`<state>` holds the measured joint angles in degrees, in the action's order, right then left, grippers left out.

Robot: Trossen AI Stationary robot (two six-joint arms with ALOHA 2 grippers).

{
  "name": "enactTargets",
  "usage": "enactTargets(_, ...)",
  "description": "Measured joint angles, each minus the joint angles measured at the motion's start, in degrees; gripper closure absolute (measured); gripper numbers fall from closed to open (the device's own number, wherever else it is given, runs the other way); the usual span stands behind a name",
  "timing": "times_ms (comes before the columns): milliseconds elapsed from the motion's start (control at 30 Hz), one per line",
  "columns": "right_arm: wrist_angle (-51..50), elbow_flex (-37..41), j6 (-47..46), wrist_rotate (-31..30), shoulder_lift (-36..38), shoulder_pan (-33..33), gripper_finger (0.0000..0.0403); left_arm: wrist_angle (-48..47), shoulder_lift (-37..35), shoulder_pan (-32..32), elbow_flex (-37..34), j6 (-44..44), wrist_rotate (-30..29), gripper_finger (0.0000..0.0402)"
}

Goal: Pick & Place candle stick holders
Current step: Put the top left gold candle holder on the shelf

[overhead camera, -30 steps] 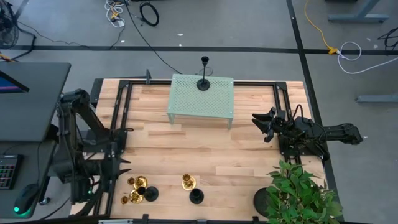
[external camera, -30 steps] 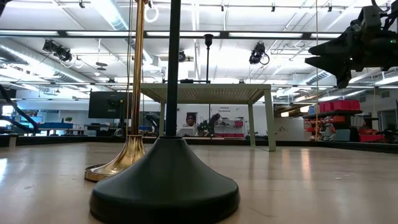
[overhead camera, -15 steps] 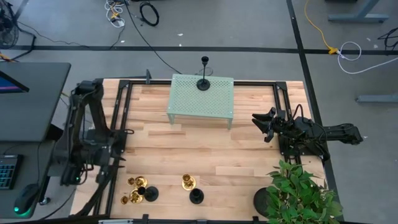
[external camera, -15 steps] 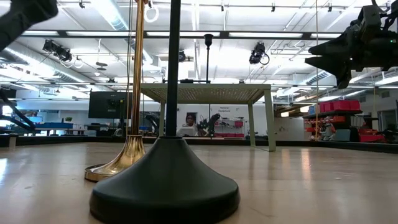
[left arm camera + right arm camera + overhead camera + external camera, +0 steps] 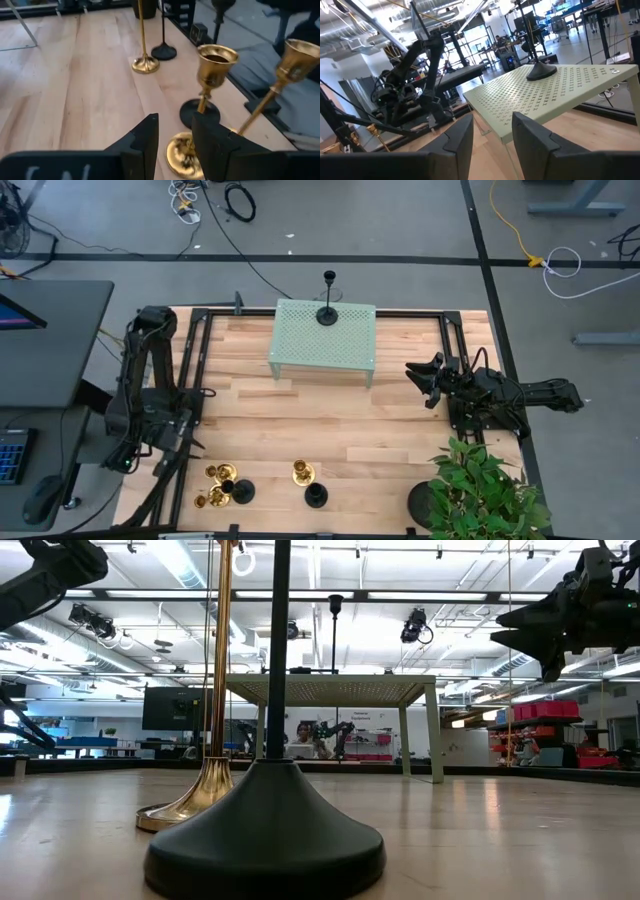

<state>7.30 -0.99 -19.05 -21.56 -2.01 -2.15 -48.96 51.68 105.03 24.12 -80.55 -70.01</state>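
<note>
Overlapping brass holders (image 5: 218,485), bases indistinct

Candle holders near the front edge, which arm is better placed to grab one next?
Left. Its open pincer points at an upright brass holder; the right pincer hangs beside the green stand.

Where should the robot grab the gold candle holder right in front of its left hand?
Probably the thin stem of the upright gold candlestick holder, just under its cup. The left end effector, fingers open, could come level from the side: the flared base is too wide, and a black holder stands right behind.
</note>
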Motion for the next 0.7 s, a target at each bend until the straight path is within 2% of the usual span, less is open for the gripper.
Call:
enactTargets(167, -0.01, 0.0, 0.0, 0.0, -0.01, 0.0, 0.0266, 9.71, 0.01, 0.0, -4.04, 1.1, -1.9, 0.0282)
enactTargets(400, -0.04, 0.0, 0.02, 0.02, 0.01, 0.0, 0.0266, 23.27, 0.02, -0.11, -7.87, 10.83, -5.65, 0.0282)
enactTargets(533, -0.04, 0.0, 0.0, 0.04, -0.01, 0.02, 0.0266, 25.83, 0.02, -0.29, -8.68, 12.67, -7.89, 0.0282)
enactTargets(700, -0.06, 0.0, 0.02, 0.04, -0.01, 0.0, 0.0266, 26.34, 0.0, -2.94, -8.68, 13.07, -6.92, 0.0282)
